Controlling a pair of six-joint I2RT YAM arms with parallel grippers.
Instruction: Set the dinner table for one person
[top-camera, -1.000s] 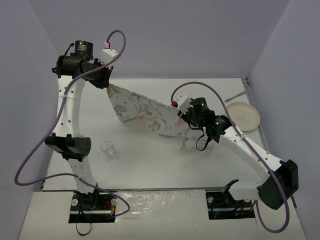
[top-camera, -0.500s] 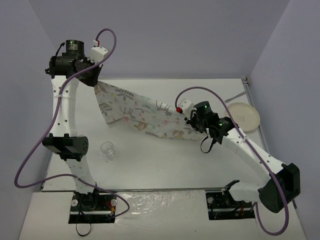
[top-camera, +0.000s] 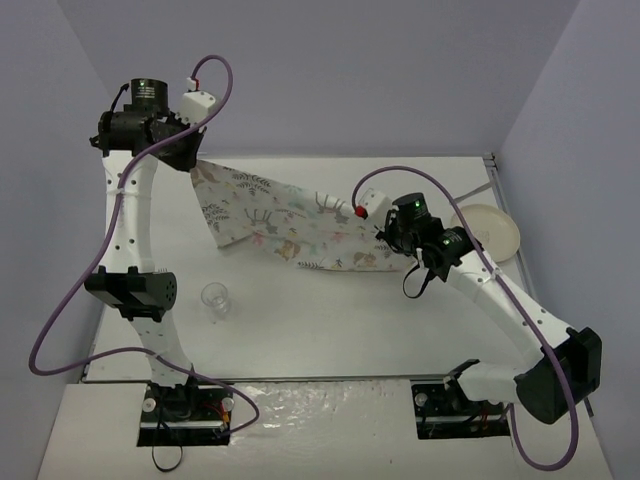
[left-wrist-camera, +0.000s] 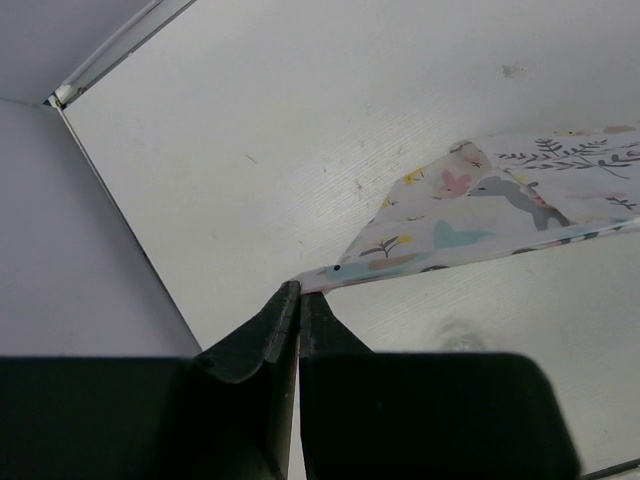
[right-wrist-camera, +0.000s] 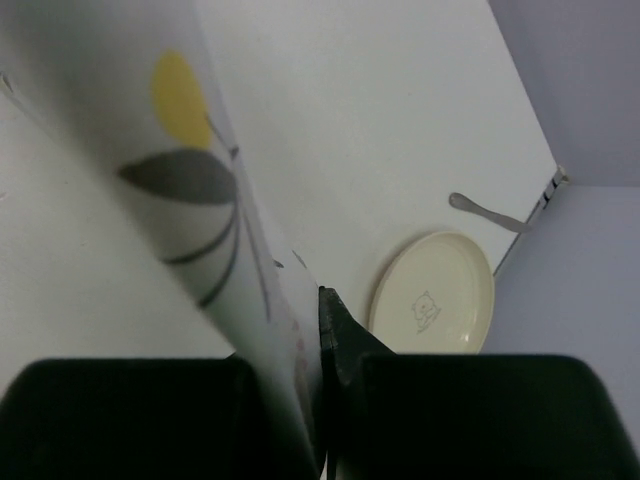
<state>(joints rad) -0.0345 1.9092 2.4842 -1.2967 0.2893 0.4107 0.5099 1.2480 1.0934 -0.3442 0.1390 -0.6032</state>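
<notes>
The worktop (top-camera: 330, 320), a large plain off-white rectangle with thin metal rails along its edges and faint scuffs, is spreading between the lilac walls (top-camera: 50, 150), carrying everything else. A white cloth (top-camera: 280, 225) printed with animals and leaves is hanging stretched above its far half. The left arm (top-camera: 130, 230) is pinching one corner in the closed left jaws, and the right arm (top-camera: 500, 300) is clamping the opposite end in the right jaws. A cream plate (top-camera: 487, 232) is sitting near the worktop's right edge. A clear glass (top-camera: 215, 298) is standing beside the left arm, and a metal utensil (top-camera: 470, 193) is lying just beyond the plate.
</notes>
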